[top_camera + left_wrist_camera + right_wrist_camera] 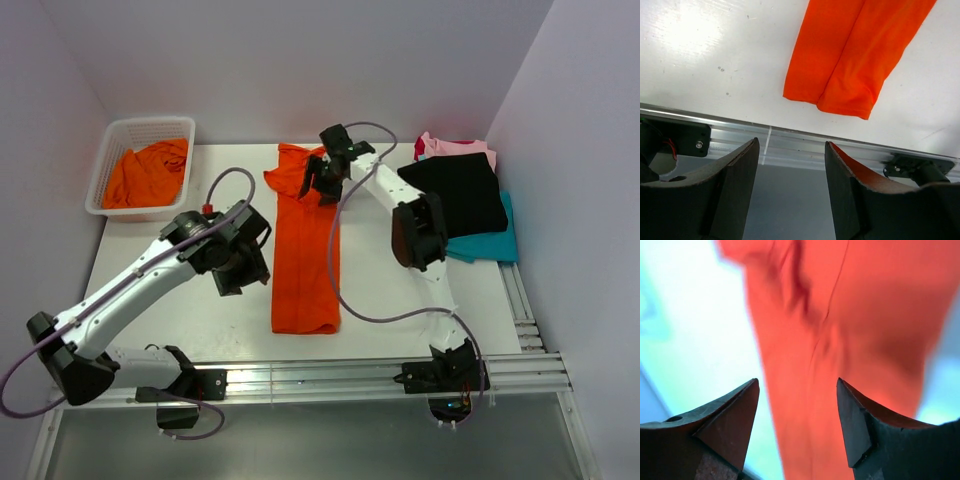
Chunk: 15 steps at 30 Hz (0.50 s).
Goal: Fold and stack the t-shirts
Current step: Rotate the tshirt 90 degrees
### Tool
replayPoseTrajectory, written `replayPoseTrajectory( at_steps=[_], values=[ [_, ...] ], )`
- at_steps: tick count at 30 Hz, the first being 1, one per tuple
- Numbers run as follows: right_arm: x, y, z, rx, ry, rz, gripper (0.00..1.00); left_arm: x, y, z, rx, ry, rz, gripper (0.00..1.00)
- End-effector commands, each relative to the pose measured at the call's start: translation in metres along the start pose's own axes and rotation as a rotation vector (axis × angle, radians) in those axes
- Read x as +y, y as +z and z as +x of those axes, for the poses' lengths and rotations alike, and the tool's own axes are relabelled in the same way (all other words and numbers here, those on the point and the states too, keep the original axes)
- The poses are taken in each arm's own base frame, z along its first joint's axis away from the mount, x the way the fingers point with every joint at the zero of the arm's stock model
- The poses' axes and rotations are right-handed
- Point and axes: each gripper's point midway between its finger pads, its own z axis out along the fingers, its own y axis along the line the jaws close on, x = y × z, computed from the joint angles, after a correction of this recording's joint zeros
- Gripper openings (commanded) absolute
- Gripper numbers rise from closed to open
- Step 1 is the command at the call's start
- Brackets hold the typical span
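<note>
An orange t-shirt (305,250) lies folded into a long strip down the middle of the table, its far end rumpled. Its near hem (840,95) shows in the left wrist view. My right gripper (318,178) hovers open just above the rumpled far end, and the orange fabric (840,340) fills the right wrist view below the jaws, blurred. My left gripper (240,272) stands open left of the strip, with nothing between its fingers (740,180). Folded black (455,190), pink (455,148) and teal (490,242) t-shirts are stacked at the right.
A white mesh basket (110,165) at the back left holds more orange shirts (148,175). Metal rails (350,375) run along the table's near edge. Walls close in on the left, back and right.
</note>
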Motion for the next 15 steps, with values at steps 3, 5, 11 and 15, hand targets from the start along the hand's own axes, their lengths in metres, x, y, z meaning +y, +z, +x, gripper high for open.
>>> replayPoseTrajectory(
  at_steps=[3, 5, 11, 15],
  values=[
    [0.054, -0.174, 0.013, -0.175, -0.111, -0.134, 0.71, -0.014, 0.026, 0.001, 0.033, 0.107, -0.031, 0.59],
    [0.032, -0.188, 0.044, -0.126, -0.11, -0.089, 0.71, -0.013, 0.045, 0.01, 0.06, 0.119, -0.038, 0.59],
    [-0.086, -0.177, 0.206, 0.133, -0.026, 0.07, 0.71, 0.01, 0.091, 0.045, 0.147, 0.116, -0.066, 0.58],
    [-0.117, -0.178, 0.264, 0.185, 0.008, 0.064, 0.71, 0.013, 0.112, 0.063, 0.176, 0.108, -0.044, 0.57]
  ],
)
